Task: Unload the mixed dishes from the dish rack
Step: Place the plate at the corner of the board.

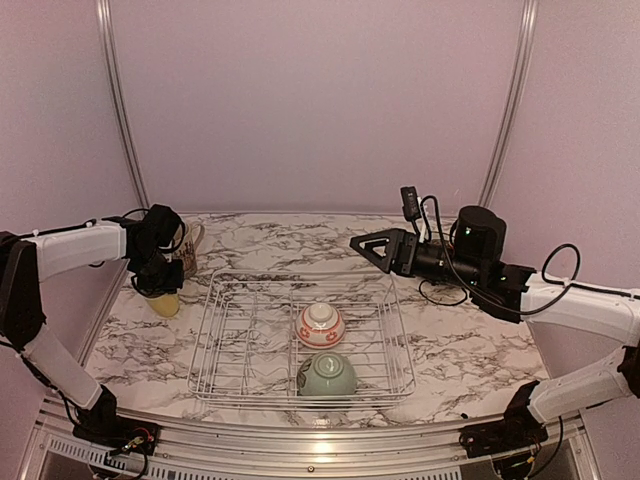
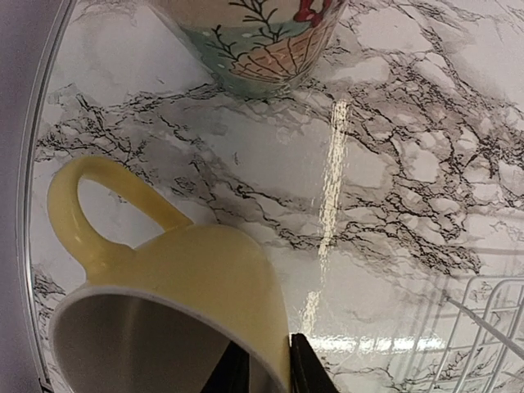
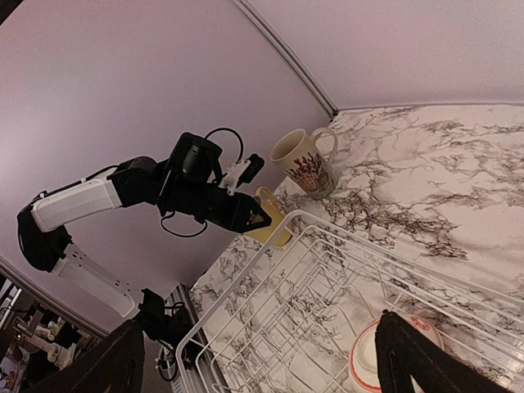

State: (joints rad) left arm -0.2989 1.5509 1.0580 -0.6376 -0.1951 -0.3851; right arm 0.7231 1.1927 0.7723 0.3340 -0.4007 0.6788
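From above, the left arm (image 1: pixel 70 250) runs along the left edge of the marble worktop (image 1: pixel 480 350), wrist bent down. The left gripper (image 1: pixel 158 280) sits on one small yellow cup (image 1: pixel 165 302) near that edge. One tall cream patterned mug (image 1: pixel 189 246) stands just behind the cup, toward the far left corner. One dish rack (image 1: pixel 240 340) lies mid-worktop, close to the near edge. It holds two bowls: a white-and-red bowl (image 1: pixel 320 325) and, nearer the near edge, a pale green bowl (image 1: pixel 326 375). The right arm (image 1: pixel 560 300) reaches in from the right edge. The right gripper (image 1: pixel 375 250) hangs in the air beyond the rack's far right corner.

At the left wrist, the left gripper (image 2: pixel 260 368) is slightly open and opening around the cup's (image 2: pixel 196 278) wall, one finger inside the rim and one outside. I cannot tell whether the cup rests on the marble. The mug's base (image 2: pixel 262 41) is above it, and a rack corner (image 2: pixel 483 336) shows at lower right.

At the right wrist, the right gripper (image 3: pixel 260 344) is released, its fingers (image 3: pixel 417 360) spread wide, empty. Beyond them lie the rack (image 3: pixel 295 278), the white-and-red bowl (image 3: pixel 364 368), the cup (image 3: pixel 274 221) and the mug (image 3: pixel 303 164).
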